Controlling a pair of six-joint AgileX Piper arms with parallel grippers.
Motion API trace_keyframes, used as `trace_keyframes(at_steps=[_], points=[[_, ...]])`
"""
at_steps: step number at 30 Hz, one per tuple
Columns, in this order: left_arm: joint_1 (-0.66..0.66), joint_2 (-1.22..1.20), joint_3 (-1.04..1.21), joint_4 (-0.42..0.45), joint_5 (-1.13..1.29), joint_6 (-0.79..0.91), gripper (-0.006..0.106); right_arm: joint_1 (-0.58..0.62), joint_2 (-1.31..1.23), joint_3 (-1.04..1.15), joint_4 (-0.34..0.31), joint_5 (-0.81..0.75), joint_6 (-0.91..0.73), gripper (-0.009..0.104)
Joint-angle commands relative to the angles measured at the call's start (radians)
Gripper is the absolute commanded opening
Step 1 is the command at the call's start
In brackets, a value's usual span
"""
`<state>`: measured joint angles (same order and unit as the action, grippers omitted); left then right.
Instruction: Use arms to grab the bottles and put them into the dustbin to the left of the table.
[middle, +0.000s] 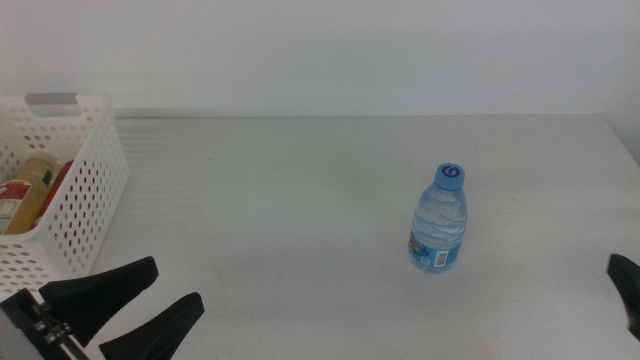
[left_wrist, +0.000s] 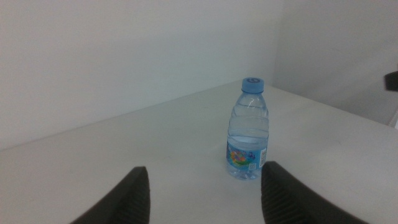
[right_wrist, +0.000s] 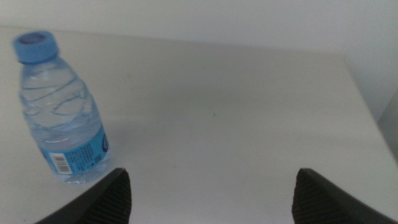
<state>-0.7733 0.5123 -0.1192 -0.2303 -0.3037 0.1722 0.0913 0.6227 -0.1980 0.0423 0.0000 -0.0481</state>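
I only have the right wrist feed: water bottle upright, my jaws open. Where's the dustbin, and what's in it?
Observer: The dustbin sits at the table's left edge in the middle view. The yellow tea bottle and something red beside it already lie inside.
Operator: Is the left arm busy?
Observer: No. The left gripper is low at the bottom left, jaws open, holding nothing.
Operator: Which gripper is nearer the water bottle?
Observer: The right one. The water bottle stands right of centre; only the tip of the right gripper shows at the right edge.
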Motion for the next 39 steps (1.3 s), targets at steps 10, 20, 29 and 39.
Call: trace_keyframes(at_steps=[10,20,29,39], points=[[-0.002,0.005,-0.028,-0.001,-0.082,-0.015,0.055,0.015,0.430,-0.011,-0.395,-0.735,0.287,0.068],[-0.002,0.005,-0.028,-0.001,-0.083,-0.015,0.055,0.015,0.825,-0.016,-0.599,-1.296,0.268,0.068],[-0.002,0.005,-0.028,-0.001,-0.083,-0.015,0.055,0.015,0.996,-0.134,-0.652,-1.334,0.222,0.068],[-0.002,0.005,-0.028,-0.001,-0.083,-0.015,0.055,0.015,1.123,-0.315,-0.751,-1.322,0.307,0.069]])
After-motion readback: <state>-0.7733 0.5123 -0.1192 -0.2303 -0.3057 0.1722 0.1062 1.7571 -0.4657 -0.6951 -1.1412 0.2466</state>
